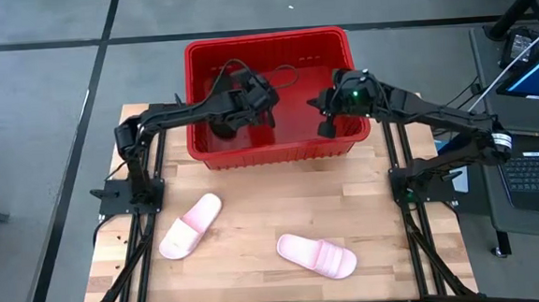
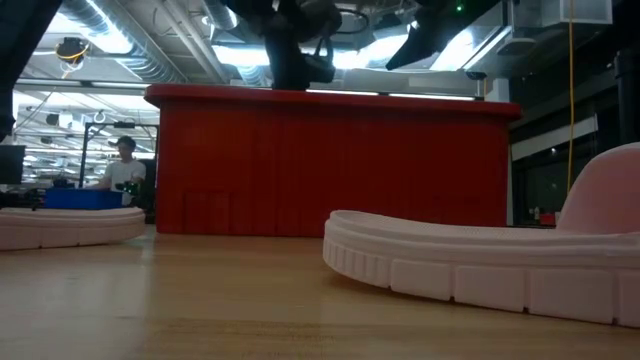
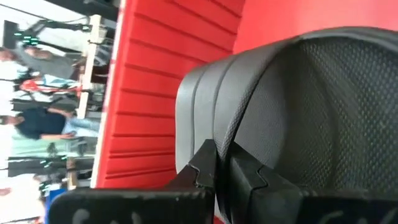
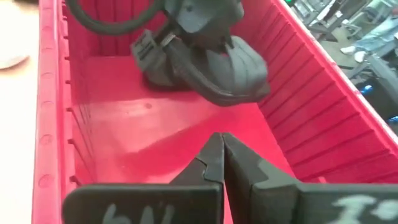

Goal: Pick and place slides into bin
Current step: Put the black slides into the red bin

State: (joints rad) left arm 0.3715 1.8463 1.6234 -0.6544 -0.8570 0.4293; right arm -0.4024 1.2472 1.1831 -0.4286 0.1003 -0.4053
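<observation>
The left end effector (image 1: 226, 126), pinching a black slide (image 4: 227, 68) up at the bin's rim near the tabletop's far edge, could clip the right end effector (image 1: 326, 127), pressed together and empty nearby.

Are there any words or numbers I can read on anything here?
No text reads clearly.
White marks on the right end effector: cut off and blurred, unreadable.
White marks on the left end effector: blurred, unreadable.
Red bin, black slide, pink slides: no writing visible.
</observation>
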